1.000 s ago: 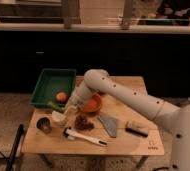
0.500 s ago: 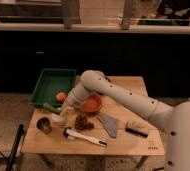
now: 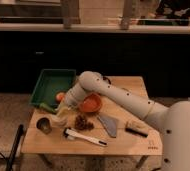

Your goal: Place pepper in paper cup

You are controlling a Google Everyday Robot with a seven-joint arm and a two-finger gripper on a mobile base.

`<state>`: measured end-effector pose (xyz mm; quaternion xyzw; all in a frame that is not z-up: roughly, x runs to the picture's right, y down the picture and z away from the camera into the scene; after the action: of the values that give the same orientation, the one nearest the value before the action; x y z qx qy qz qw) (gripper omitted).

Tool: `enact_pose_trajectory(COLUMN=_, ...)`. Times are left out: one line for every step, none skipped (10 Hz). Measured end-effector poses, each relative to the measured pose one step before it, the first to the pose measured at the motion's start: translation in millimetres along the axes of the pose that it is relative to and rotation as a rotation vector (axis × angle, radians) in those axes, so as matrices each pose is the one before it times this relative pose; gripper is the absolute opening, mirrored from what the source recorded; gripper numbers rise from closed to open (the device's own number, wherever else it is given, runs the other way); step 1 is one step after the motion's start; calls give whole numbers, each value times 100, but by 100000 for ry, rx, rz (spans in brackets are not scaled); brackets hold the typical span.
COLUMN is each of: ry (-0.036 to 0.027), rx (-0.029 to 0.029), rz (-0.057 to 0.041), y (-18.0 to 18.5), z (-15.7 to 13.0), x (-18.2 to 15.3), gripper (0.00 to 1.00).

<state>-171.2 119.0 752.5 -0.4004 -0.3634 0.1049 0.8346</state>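
- Pepper (image 3: 47,106) was seen held diagonally in the gripper, by the green tray (image 3: 50,80).
- Gripper (image 3: 62,111) was positioned over the paper cup (image 3: 61,120); fingers closed.
- Wooden table (image 3: 133,142) was lit dimly.

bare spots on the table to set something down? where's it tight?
Free: back right, behind the orange bowl; front right corner past the brush; front edge below the white tool. Crowded: left-centre, where the gripper hangs by the metal cup and green tray.

One raised, apparently robot-side view onto the table (image 3: 133,82), hand (image 3: 62,111) nearside.
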Motion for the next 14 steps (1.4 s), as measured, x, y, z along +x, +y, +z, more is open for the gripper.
enact_pose_trajectory(ry=-1699, rx=-116, rz=-1742, y=-316, z=110, x=-425, gripper=0)
enact_pose_trajectory(ry=-1574, rx=-380, rz=-1381, y=-265, z=159, x=-236, gripper=0)
enact_pose_trajectory(ry=-2074, rx=-1159, rz=-1935, y=-117, z=399, x=-558, gripper=0)
enact_pose_trajectory(ry=-2367, rx=-1045, rz=-1327, y=-4, z=188, x=-262, gripper=0)
enact_pose_trajectory(ry=-4114, rx=-1026, rz=-1550, y=3, z=47, x=-227, gripper=0)
enact_pose_trajectory(ry=-4827, rx=-1096, rz=-1345, y=126, z=61, x=-14, gripper=0)
enact_pose_trajectory(ry=-5110, rx=-897, rz=-897, y=304, z=-13, x=155, gripper=0)
enact_pose_trajectory(ry=-4621, rx=-78, rz=-232, y=343, z=-390, x=435, gripper=0)
enact_pose_trajectory(ry=-2134, rx=-73, rz=-140, y=281, z=-202, x=266, gripper=0)
enact_pose_trajectory(ry=-2484, rx=-20, rz=109, y=327, z=-223, x=417, gripper=0)
enact_pose_trajectory(ry=-1805, rx=704, rz=626, y=129, z=-621, x=618, gripper=0)
enact_pose_trajectory(ry=-2901, rx=18, rz=325, y=9, z=32, x=438, gripper=0)
enact_pose_trajectory(ry=-2213, rx=-94, rz=197, y=-96, z=151, x=255, gripper=0)
enact_pose_trajectory(ry=-688, rx=-21, rz=-132, y=-272, z=107, x=-151, gripper=0)
